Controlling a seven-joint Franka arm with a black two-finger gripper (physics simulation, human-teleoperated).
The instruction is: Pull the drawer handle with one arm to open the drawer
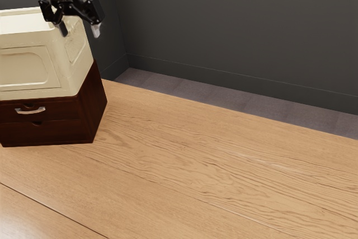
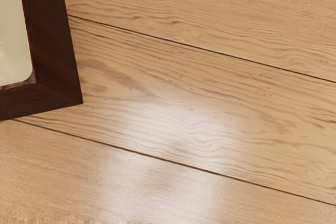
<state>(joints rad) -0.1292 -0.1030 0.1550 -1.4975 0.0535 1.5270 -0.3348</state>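
Wooden table (image 1: 184, 194) nearest, pale boards with dark seams, running from under the dark cabinet (image 1: 96, 107) out past it to the exterior view's right. From left to right now, all placed by the cabinet. Silver handle (image 1: 30, 110): on the cabinet's front, fixed to the upper drawer (image 1: 61, 112). That drawer sits flush, shut. Lower drawer (image 1: 61, 131): directly beneath it, at the cabinet's foot, a small notch in its top edge. Cream box (image 1: 33, 68): resting on the cabinet's top, recessed panel in its front. Gripper (image 1: 80, 31), black: higher than the cabinet, toward its end at the exterior view's right, and clear of the handle. Fingers spread wide, pointing down. Wrist view agrees: a cabinet corner and part of the cream box, bare boards beside them. Dark grey wall (image 1: 235, 26) and purplish floor (image 1: 212, 93): beyond the cabinet and table, stretching right.
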